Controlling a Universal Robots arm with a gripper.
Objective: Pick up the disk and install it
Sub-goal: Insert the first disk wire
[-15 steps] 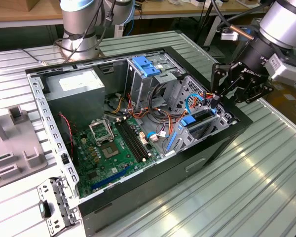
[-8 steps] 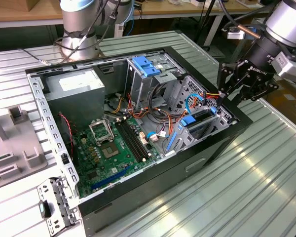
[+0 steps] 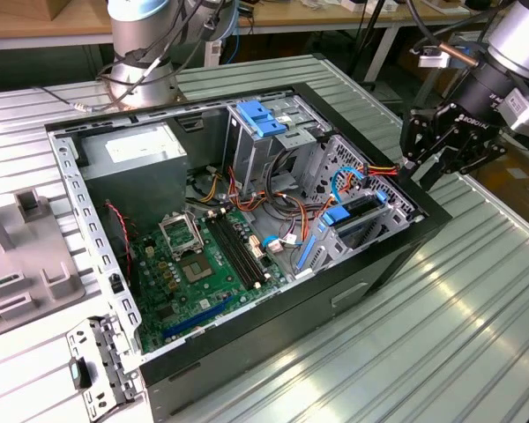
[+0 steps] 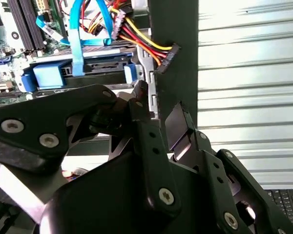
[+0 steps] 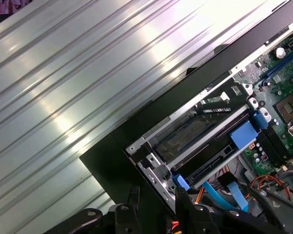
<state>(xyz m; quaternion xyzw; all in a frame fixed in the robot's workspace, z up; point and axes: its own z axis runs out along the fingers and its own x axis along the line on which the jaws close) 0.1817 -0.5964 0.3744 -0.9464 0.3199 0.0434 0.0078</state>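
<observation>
Hovering at the corner of the open computer case (image 3: 247, 339) on the exterior view's right, my pincer (image 3: 420, 174) stood with its jaws parted and nothing between them. In the second wrist view one finger (image 4: 141, 105) hung over the inner side of the case's metal edge and the other over the outer side; whether either touched that edge I could not tell. The disk (image 3: 361, 217) was not in my grasp: it lay in the drive cage inside the case, just beside and below me, towards the motherboard (image 3: 194, 264). In the second wrist view the disk (image 4: 95, 66) showed its blue side rails, with a light-blue ribbon crossing it and a bundle of red, yellow and black cables (image 4: 141, 44) running past one end. Its long axis ran towards the case wall I hung over, so it lay end-on to me rather than broadside, as the dark slab (image 5: 185, 132) in the first wrist view showed. I judged it looked largely seated in its bay, though how fully I could not tell. The ribbed metal desk (image 3: 441, 317) carried the case.
</observation>
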